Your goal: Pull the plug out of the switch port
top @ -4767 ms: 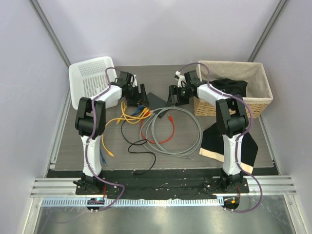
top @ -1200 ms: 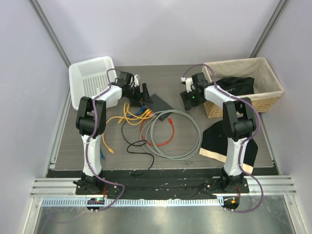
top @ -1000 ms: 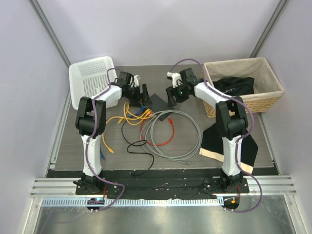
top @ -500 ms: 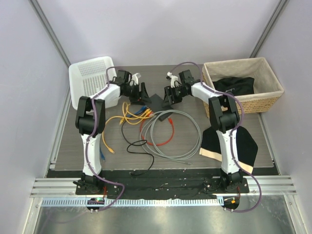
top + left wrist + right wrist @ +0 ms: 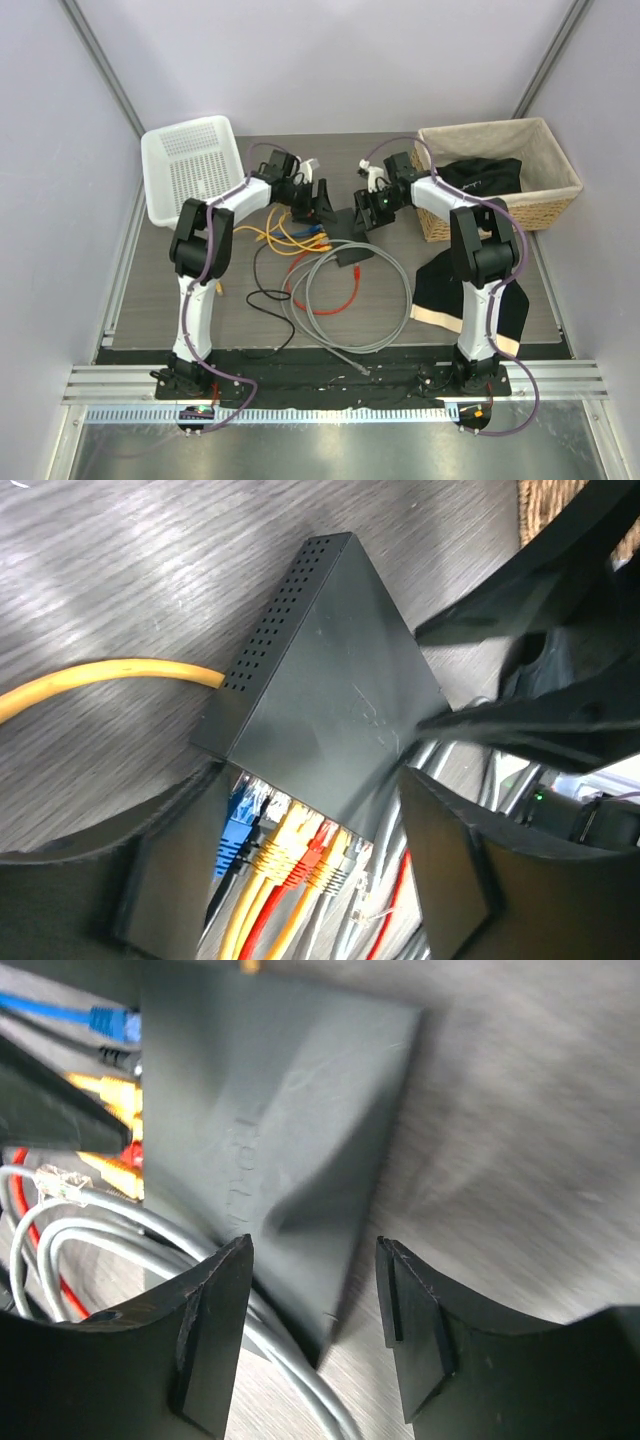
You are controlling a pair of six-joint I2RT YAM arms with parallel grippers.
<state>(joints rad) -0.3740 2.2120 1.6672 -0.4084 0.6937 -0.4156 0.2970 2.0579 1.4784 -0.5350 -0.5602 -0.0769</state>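
Observation:
The switch (image 5: pixel 345 234) is a flat matte-black box on the table between both grippers. In the left wrist view it (image 5: pixel 330 700) has blue (image 5: pixel 235 840), yellow (image 5: pixel 285 845), red (image 5: pixel 318 848) and grey plugs in the sockets along its near edge. My left gripper (image 5: pixel 312 792) is open, its fingers on either side of that plug edge, holding nothing. It shows in the top view (image 5: pixel 320 203). My right gripper (image 5: pixel 315 1260) is open around the switch's opposite corner (image 5: pixel 270 1130), not closed on it. It also shows in the top view (image 5: pixel 371 209).
A loose clear connector on a grey cable (image 5: pixel 362 915) lies beside the plugs. A grey cable coil (image 5: pixel 350 290), red and black cables lie in front. A white basket (image 5: pixel 190 165) stands back left, a wicker basket (image 5: pixel 500 200) back right, a black-and-cream cloth (image 5: pixel 470 290) on the right.
My right gripper has stayed close to the switch. The left gripper, the switch and the cables have shifted right and nearer.

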